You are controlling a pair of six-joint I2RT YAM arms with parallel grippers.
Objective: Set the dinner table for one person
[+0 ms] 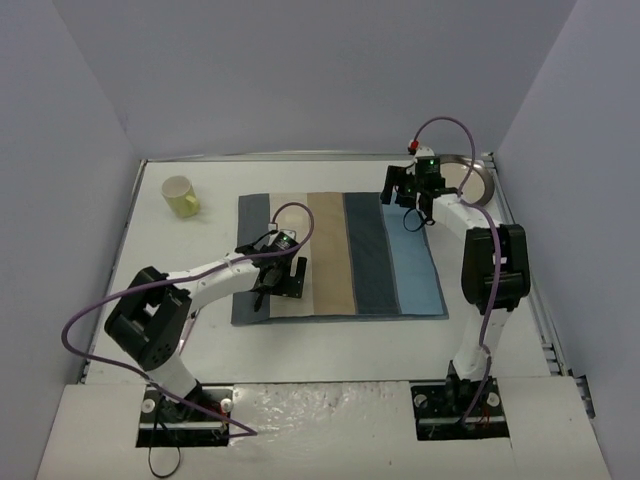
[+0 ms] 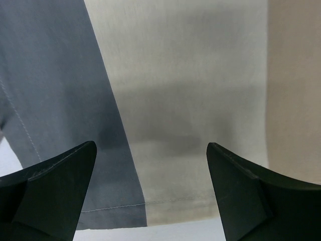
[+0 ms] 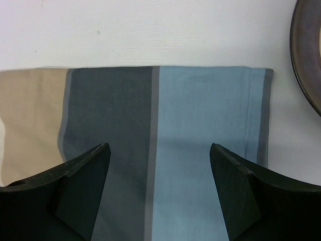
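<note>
Bench (image 1: 330, 345) is carrying the placemat (image 1: 340, 255); I am hovering left fingers (image 2: 50, 191) and right fingers (image 3: 75, 191) apart, empty, over it; dropping lower risks snagging and bunching the cloth.

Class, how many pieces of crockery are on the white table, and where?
2. A yellow cup is left of the striped placemat's far corner; a plate sits at the far right, partly hidden by the right arm. No others show.

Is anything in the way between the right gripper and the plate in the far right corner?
Nothing visible. The right gripper is open above the far right corner of the placemat, and the plate lies just beside it on bare table.
</note>
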